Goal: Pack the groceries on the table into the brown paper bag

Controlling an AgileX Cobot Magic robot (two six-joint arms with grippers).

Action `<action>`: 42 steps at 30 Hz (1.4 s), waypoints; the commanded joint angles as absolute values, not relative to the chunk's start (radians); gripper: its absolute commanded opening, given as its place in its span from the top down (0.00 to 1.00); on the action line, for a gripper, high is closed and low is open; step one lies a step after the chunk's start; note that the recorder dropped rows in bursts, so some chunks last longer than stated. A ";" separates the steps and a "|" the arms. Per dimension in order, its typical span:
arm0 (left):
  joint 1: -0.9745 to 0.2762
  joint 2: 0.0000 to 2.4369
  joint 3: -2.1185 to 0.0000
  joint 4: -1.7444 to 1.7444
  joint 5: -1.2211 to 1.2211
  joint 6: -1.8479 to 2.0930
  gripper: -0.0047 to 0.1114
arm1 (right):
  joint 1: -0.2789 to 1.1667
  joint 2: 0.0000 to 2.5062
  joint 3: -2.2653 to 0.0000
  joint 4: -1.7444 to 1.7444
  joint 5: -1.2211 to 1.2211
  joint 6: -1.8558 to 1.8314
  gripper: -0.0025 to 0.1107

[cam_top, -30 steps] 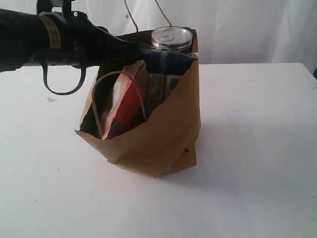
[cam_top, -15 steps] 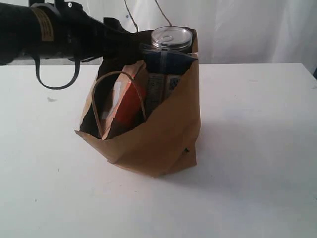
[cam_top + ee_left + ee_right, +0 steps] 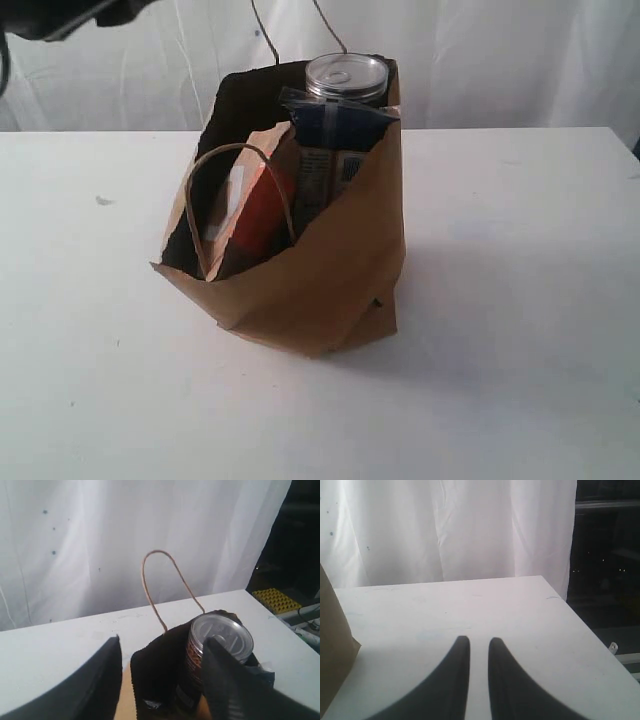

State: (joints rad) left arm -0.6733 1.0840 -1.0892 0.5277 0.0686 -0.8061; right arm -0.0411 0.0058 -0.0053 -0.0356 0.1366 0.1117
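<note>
**Left gripper.** The left gripper (image 3: 164,645) is released: its two dark fingers (image 3: 100,680) stand well apart and nothing is clamped between them. It hangs clear of the brown paper bag (image 3: 330,280), which is ahead of and below it. In the exterior view only a dark part of the left arm (image 3: 60,12) shows, at the upper left corner and well clear of the bag.

**Task item relative to the left gripper.** The dark can (image 3: 220,640) stands upright inside the bag, below the gripper and partly behind one finger. Its silver pull-tab lid faces up. No finger touches it.

**Right gripper.** The right gripper (image 3: 478,642) is nearly clenched. Only a narrow slit separates its fingertips, and it grasps nothing. It hovers over bare table (image 3: 470,605), with a corner of the bag off to one side.

**Bag contents.**
- The bag stands on the table (image 3: 520,300), leaning slightly, top open.
- The dark can (image 3: 346,78) sits at the rear, its lid level with the bag's rim.
- The long dark-blue packet (image 3: 335,125) stands on end just in front of the can, touching it.
- An orange item (image 3: 262,215) lies lower in the bag. It is probably the orange juice bottle, but shadow hides its shape.
- One cord handle (image 3: 240,150) loops across the front opening.
</note>
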 commanded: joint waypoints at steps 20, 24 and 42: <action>-0.671 0.764 -1.095 0.368 0.397 -0.813 0.56 | -0.050 0.000 0.000 -0.036 0.133 0.117 0.86; -0.671 0.720 -1.095 0.218 0.491 -0.806 0.56 | -0.050 0.000 0.000 -0.036 0.133 0.117 0.86; -0.671 0.645 -0.914 -0.308 0.691 -0.804 0.56 | -0.050 0.000 0.000 -0.036 0.133 0.117 0.86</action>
State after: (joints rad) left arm -0.6733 0.6677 -1.0071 -0.2964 0.8095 -0.8061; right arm -0.0411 0.0058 -0.0053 -0.0356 0.1386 0.1133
